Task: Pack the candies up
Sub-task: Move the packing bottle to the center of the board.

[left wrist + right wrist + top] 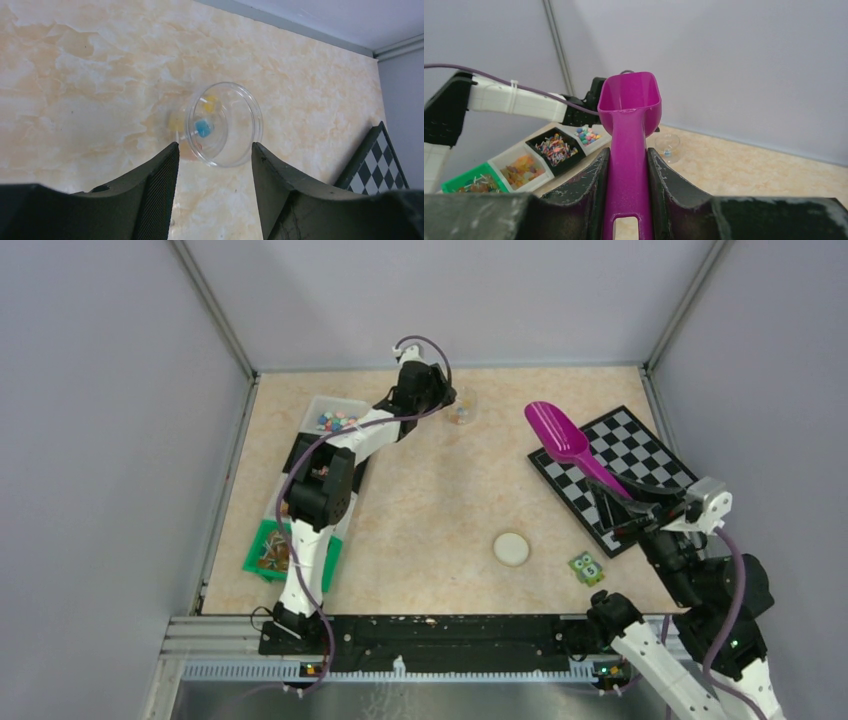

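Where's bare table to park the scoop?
Bare: the middle, bordered by bins, clear cup, checkerboard and cream lid; also the near strip between green bin and lid. Crowded: left edge with bins, right side around checkerboard and owl block.

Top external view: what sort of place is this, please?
Probably a robot test cell in a lab, not a home or shop. Plain grey panels on metal posts box in one table, two arms are bolted to a rail at its near edge, and a checkerboard mat lies on it.
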`<state>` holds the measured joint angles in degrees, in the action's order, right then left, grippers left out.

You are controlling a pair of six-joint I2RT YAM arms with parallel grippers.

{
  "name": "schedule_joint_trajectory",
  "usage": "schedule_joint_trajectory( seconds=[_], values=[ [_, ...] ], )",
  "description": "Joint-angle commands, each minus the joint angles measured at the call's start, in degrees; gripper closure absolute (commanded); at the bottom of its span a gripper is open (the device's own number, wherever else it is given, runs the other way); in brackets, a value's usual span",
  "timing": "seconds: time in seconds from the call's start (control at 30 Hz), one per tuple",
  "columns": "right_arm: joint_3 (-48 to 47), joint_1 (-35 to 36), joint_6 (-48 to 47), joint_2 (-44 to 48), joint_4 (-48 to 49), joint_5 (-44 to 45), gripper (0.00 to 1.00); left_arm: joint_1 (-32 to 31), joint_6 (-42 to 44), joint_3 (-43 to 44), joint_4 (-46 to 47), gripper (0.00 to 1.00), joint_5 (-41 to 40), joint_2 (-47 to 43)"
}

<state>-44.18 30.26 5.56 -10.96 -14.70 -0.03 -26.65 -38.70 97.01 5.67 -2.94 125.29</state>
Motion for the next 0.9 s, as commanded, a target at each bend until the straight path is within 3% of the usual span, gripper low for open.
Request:
schedule_joint_trajectory(
  seconds=[0.0,0.27,0.6,0.67,0.87],
  values=[
    [-5.1,0.4,-2.0,1.7,-2.0,1.1,1.0,0.5,0.6,7.9,-1.3,0.39,-2.3,4.8],
    [-5.4,0.3,-0.9,4.7,-5.3,0.2,1.0,1.0,1.6,14.3,-4.3,0.44,-2.6,9.9],
    [-5.7,0.4,-2.8,5.3,-7.2,2.6,1.0,1.0,0.5,15.4,-3.2,0.49,-0.9,13.4],
    [-5.7,0.4,-2.9,5.3,-7.8,2.7,1.0,1.1,0.3,15.4,-2.9,0.52,-0.4,13.9],
    [-5.0,0.4,-2.9,5.8,-8.3,3.1,1.0,1.0,0.6,14.6,-2.2,0.73,1.2,13.1]
  ],
)
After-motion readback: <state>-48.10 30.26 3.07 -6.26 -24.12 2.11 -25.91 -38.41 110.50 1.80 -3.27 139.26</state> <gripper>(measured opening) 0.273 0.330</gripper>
